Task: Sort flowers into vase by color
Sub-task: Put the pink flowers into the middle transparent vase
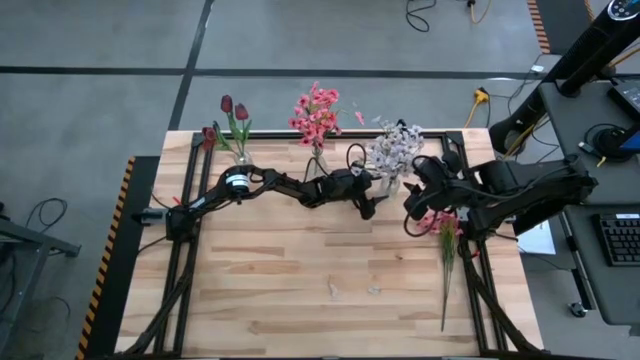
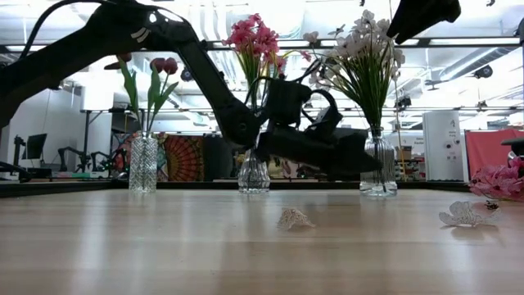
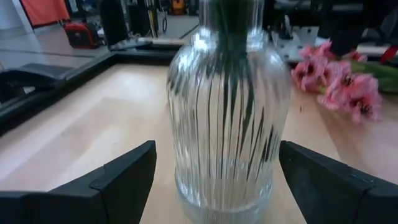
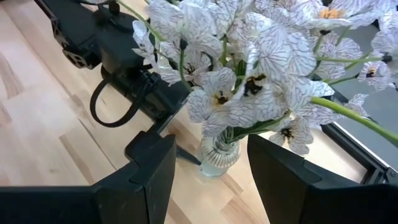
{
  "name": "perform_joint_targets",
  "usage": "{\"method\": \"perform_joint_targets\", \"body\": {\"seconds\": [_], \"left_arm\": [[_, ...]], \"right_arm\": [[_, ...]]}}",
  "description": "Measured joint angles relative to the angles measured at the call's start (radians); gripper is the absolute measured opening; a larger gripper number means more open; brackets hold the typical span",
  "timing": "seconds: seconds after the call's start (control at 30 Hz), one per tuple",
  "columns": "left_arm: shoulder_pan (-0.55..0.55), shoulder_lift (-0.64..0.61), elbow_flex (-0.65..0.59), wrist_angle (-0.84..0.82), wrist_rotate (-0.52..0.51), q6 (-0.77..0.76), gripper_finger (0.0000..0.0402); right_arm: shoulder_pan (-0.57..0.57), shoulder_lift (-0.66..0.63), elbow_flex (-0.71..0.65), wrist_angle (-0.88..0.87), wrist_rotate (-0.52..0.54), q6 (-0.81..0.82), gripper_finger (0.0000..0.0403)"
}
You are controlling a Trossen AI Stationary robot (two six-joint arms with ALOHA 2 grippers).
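Observation:
Three ribbed glass vases stand along the table's far side: dark red tulips (image 1: 237, 120) at the left, pink blooms (image 1: 316, 115) in the middle, white sprays (image 1: 395, 150) at the right. My left gripper (image 3: 217, 168) is open and level, one finger on either side of the white sprays' vase (image 3: 227, 118), which stands on its base; I see no touch. My right gripper (image 4: 211, 180) hangs open above those white flowers (image 4: 249, 74), looking down on their vase (image 4: 217, 155), with nothing between its fingers. More pink flowers (image 1: 447, 240) lie flat at the table's right.
Two loose petals (image 2: 293, 218) (image 2: 463, 215) lie on the bare wood toward the near side. The lying pink flowers' stems (image 1: 445, 290) run toward the near edge. A black frame (image 1: 190, 200) rims the table. Open wood spreads across the near half.

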Motion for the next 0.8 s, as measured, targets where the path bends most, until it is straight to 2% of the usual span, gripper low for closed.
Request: {"method": "perform_joint_targets", "body": {"seconds": [0.8], "left_arm": [[-0.002,-0.055,-0.014,-0.203,-0.077,0.028,0.0319]], "right_arm": [[0.0,-0.008,0.0,-0.001,0.0,-0.009,0.0192]]}}
